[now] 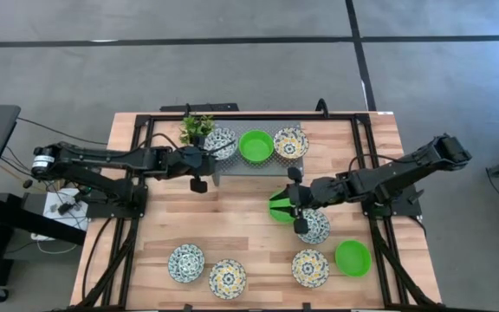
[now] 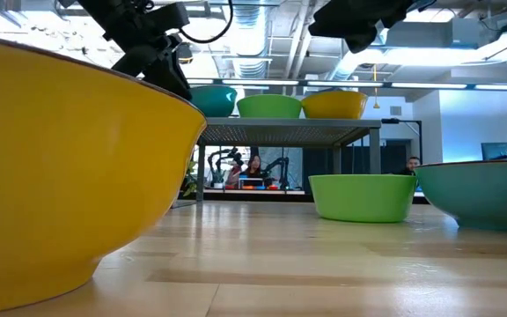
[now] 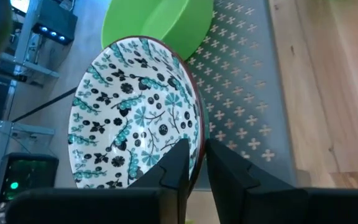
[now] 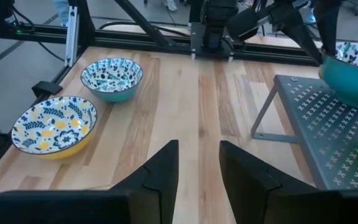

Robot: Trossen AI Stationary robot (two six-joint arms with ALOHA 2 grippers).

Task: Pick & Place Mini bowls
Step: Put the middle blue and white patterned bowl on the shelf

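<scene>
My left gripper point(image 1: 208, 158) reaches over the grey perforated stand point(image 1: 232, 166) at the table's far side and is slightly open around the rim of a white bowl with teal flowers point(image 3: 129, 118). Beside that bowl on the stand sit a plain green bowl point(image 1: 255, 146) and a yellow-patterned bowl point(image 1: 290, 143). My right gripper point(image 4: 197, 149) is open, with bare table showing between its fingers. It hovers mid-table above another green bowl point(image 1: 275, 213), which rests on the wood point(image 2: 363, 196). My left gripper straddles the teal-flowered bowl's rim point(image 3: 196, 127), on the side nearest the arm, one finger point(image 3: 176, 165) inside the bowl and the other point(image 3: 229, 168) outside. The fingers come slanting down from the table's left. Whether the bowl's base rests on the stand, I cannot tell.
A floral bowl point(image 1: 313, 225) lies right next to the right gripper. Along the near edge stand floral bowls point(image 1: 186, 262), point(image 1: 228, 277), point(image 1: 310, 267) and a green bowl point(image 1: 352, 257). A plant sprig point(image 1: 196, 128) stands at the stand's left end. Bare wood lies mid-left point(image 1: 189, 212).
</scene>
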